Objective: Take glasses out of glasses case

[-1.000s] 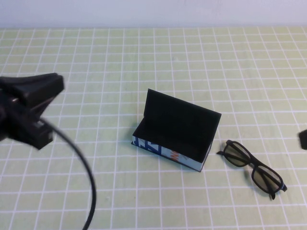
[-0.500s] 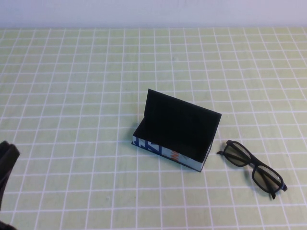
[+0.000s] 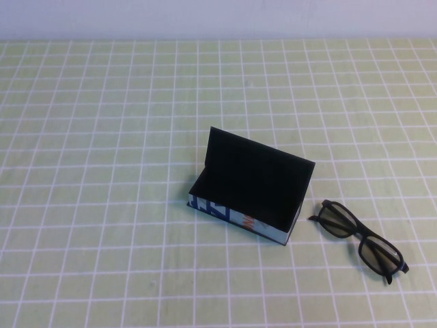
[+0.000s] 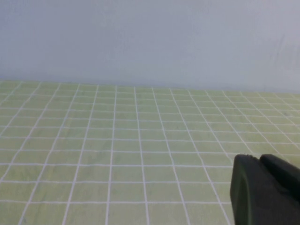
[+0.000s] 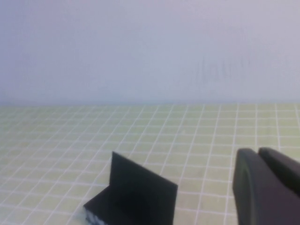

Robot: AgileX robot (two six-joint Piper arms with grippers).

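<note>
The glasses case (image 3: 249,195) stands open in the middle of the table, its lid upright and its black inside showing no contents. The black glasses (image 3: 360,239) lie on the table just right of the case, arms folded. Neither gripper shows in the high view. In the left wrist view my left gripper (image 4: 259,158) is shut and empty, low over bare table. In the right wrist view my right gripper (image 5: 257,152) is shut and empty, well back from the case (image 5: 136,197), whose raised lid faces it.
The green cloth with a white grid (image 3: 102,171) covers the whole table. A pale wall (image 3: 218,17) runs along the far edge.
My left arm has drawn back down and to the left, out of the high view. The dark bit of my right arm at the right edge has gone too. Case and glasses have not moved.
</note>
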